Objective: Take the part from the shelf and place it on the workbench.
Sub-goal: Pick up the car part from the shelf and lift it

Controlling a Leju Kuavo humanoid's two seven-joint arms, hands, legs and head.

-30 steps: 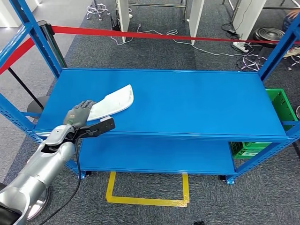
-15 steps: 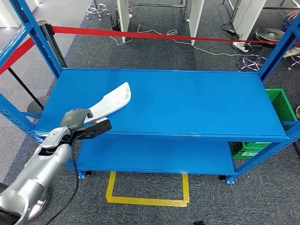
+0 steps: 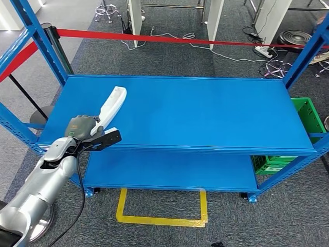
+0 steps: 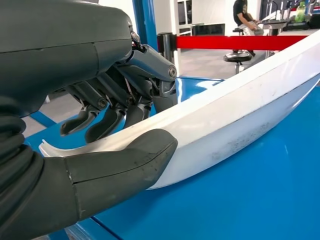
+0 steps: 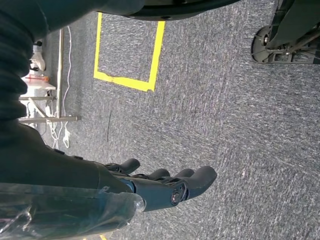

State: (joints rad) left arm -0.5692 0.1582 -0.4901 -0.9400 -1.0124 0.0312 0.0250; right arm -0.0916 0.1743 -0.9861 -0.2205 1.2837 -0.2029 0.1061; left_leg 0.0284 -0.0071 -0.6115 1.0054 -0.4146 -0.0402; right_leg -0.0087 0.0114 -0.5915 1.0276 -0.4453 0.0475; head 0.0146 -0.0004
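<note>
The left hand (image 4: 94, 115) covers the white part's (image 4: 241, 115) near end.

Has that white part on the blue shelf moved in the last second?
Yes. The white part, held by the left hand, has swung its far end toward the shelf's left post.

Even, bright indoor light is seen in the head view; a soft sheen lies on the blue shelf (image 3: 186, 110), shadows faint. Frame posts bow at the edges from wide-angle distortion. In the left wrist view the white part (image 4: 234, 117) is glare-lit, background slightly overexposed and soft. Carpet (image 5: 234, 130) is rendered grainy, evenly lit.
</note>
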